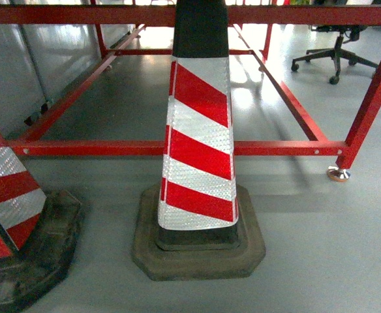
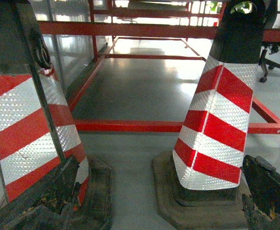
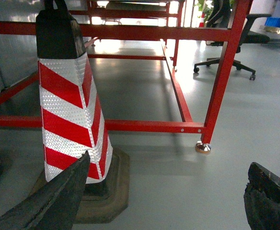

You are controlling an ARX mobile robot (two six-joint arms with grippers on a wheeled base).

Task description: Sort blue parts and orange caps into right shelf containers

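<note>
No orange caps show in any view. My left gripper (image 2: 160, 165) hangs low over the grey floor, open, with its dark worn fingers (image 2: 58, 191) spread wide and nothing between them. My right gripper (image 3: 169, 163) is also open and empty, and its fingers (image 3: 58, 196) stand far apart above bare floor. Neither gripper appears in the head view.
A red-and-white striped traffic cone (image 1: 200, 143) on a black rubber base stands straight ahead, with a second cone (image 1: 8, 195) at the left. Behind them runs a low red metal frame (image 1: 275, 148) with a foot (image 1: 338, 173). An office chair (image 1: 334, 55) is far right.
</note>
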